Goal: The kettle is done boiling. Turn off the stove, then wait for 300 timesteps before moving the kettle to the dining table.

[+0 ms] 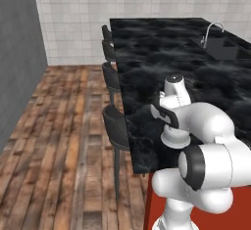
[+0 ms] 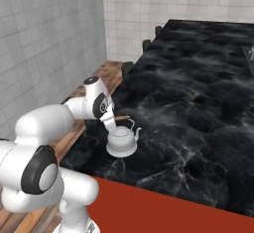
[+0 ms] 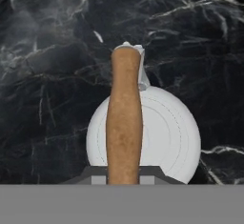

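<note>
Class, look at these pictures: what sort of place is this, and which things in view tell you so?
Most likely a kitchen with a dining island: a black marble dining table, chairs along its side, a sink with faucet, and a kettle on top.

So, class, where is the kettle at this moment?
In the right base view the kettle sits on the dining table, near its front left corner, with the gripper shut on its handle.
</note>
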